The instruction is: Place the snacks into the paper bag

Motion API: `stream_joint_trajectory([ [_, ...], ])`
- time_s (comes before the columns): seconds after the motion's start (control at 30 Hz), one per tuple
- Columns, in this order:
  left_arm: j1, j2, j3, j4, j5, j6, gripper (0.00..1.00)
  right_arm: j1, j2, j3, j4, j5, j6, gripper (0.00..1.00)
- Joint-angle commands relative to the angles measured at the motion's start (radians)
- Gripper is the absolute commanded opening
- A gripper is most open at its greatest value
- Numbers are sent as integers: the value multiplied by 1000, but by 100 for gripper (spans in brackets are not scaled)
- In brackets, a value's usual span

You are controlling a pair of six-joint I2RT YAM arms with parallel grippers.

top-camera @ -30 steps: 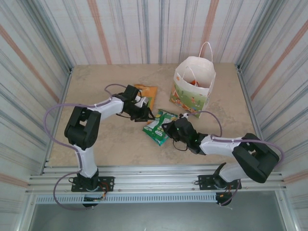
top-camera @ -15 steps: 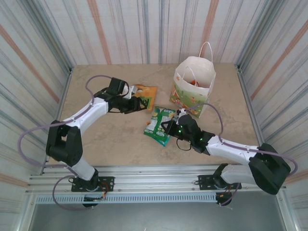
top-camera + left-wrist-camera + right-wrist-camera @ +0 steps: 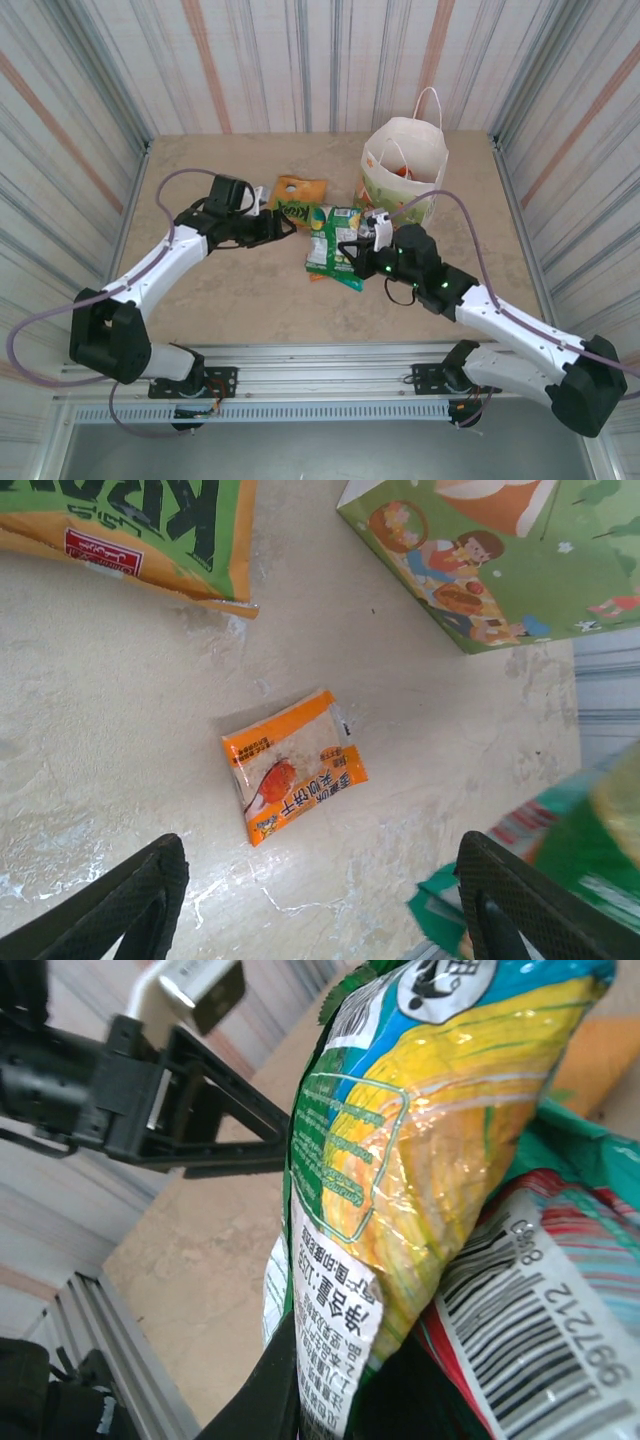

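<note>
My right hand (image 3: 352, 248) is clamped on the green packet (image 3: 336, 243), which I hold off the desk (image 3: 230, 290) at mid-frame in the overhead view. In my wrist view the green packet (image 3: 400, 1150) stands tall above the right hand (image 3: 330, 1405), gripped at its lower edge. The foil looks slick, so I judge it could slide out if I swing fast. A barcoded packet (image 3: 530, 1300) is pressed against it at the lower right of that view. I cannot tell whether it is inside my grip, and if it only leans there it could drop short of the bag. My left hand (image 3: 283, 226) hovers just beside, at the left of centre, and its dark frame crosses the upper left of my right wrist view, so a careless move could knock the two together. The left hand (image 3: 320, 865) has its fingers (image 3: 150, 895) apart, with nothing between them. Under it a small orange packet (image 3: 295, 765) lies flat on the desk. The orange packet with green lettering (image 3: 130, 530) lies at the upper left of that view. The paper bag (image 3: 405, 185) stands upright and open at the upper right of centre, near my right hand. It looks light, and a bump on its rim could tip it. Its loop handles (image 3: 430, 100) stand over the mouth and could snag a wide packet. Something orange-red shows inside it, but I cannot tell what.
</note>
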Motion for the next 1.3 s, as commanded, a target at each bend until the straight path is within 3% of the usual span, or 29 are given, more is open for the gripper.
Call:
stream_joint_trajectory([
  [0.0, -3, -59, -17, 57, 1, -22, 78, -44, -58, 122, -48, -95, -209, 0],
  [0.2, -12, -110, -14, 91, -1, 15, 90, -165, -58, 270, -171, -207, -321, 0],
  [0.43, -18, -119, 2, 80, -3, 23, 98, -307, -10, 439, -284, -338, -461, 0],
  [0.8, -58, -95, 65, 74, -43, 59, 98, -499, 151, 711, -327, -522, -530, 0],
  [1.27, -83, -24, 151, 70, -37, 101, 96, -710, 368, 959, -293, -545, -556, 0],
])
